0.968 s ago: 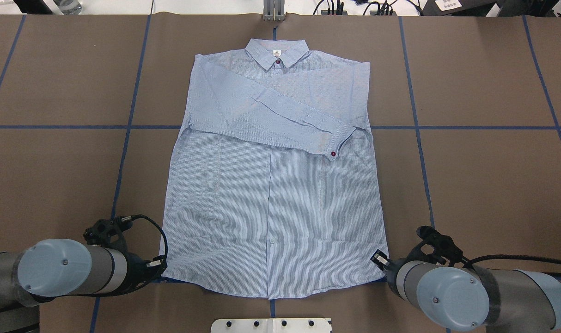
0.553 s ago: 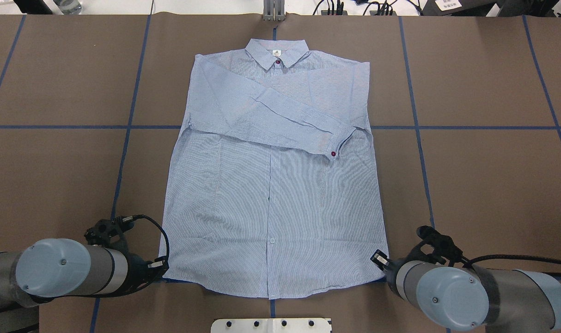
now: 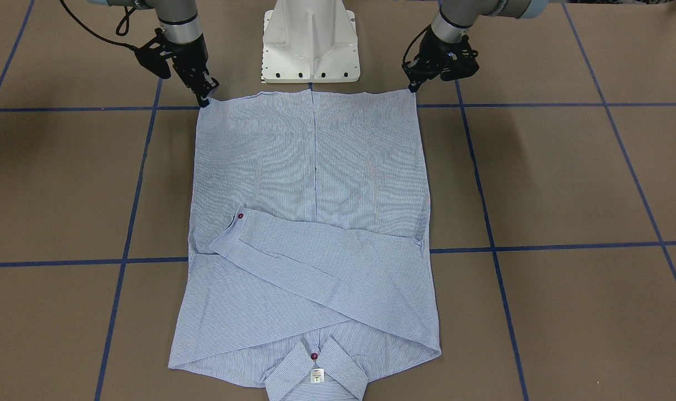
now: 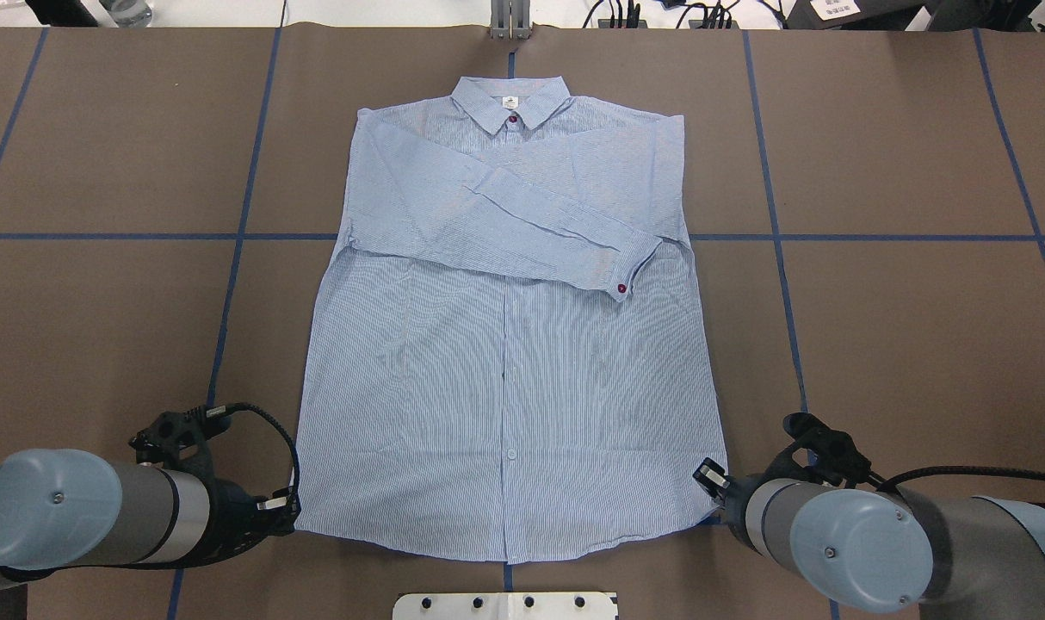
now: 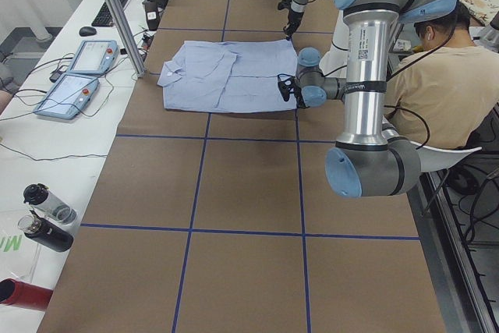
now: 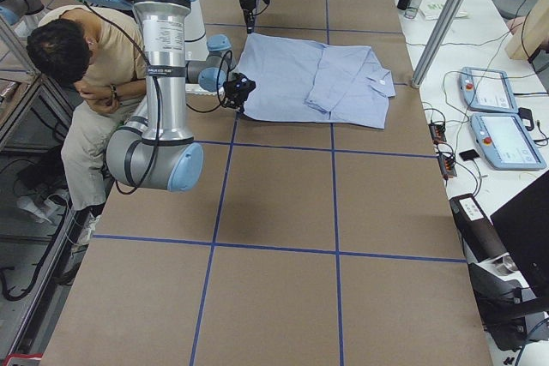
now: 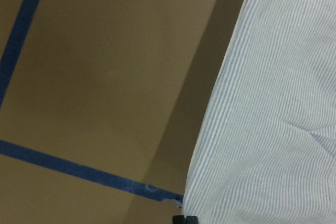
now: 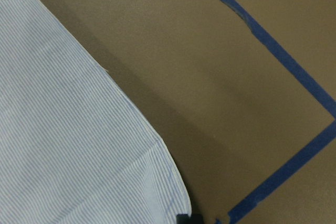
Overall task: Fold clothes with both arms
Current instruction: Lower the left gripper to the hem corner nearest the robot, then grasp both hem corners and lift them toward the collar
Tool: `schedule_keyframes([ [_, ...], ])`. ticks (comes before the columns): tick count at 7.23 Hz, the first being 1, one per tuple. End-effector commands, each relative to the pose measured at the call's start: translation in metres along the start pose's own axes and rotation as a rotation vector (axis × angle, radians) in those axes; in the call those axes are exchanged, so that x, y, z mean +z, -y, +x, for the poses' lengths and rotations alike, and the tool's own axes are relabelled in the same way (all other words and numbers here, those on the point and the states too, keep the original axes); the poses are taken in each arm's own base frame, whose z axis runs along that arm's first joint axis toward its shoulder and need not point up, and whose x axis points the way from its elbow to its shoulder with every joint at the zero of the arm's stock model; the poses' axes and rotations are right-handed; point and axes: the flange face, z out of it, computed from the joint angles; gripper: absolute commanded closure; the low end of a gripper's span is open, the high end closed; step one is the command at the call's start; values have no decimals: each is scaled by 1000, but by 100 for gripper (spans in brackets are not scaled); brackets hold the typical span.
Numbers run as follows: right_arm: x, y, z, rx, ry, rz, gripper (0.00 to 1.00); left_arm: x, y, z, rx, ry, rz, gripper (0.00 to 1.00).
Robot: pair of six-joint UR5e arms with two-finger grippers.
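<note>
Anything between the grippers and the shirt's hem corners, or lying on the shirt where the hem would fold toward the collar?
Nothing visible. The left gripper and right gripper each sit right at a hem corner of the shirt, with bare table around them. Only the shirt's own folded sleeve lies across it.
</note>
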Motion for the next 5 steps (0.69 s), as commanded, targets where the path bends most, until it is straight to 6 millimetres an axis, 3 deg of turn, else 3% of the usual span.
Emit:
schedule_keyframes([
  [1,-38,6,1,11,31,-51,100,-27,-8,8,6,-31,-10,100],
  [3,-67,26,-33,73,85,-108,100,-45,-9,19,23,-60,-36,100],
  [4,-84,55,-59,129,116,-132,100,-65,18,30,58,-101,-21,100],
  [5,-94,84,-78,175,130,-151,100,-67,38,38,87,-111,7,100],
])
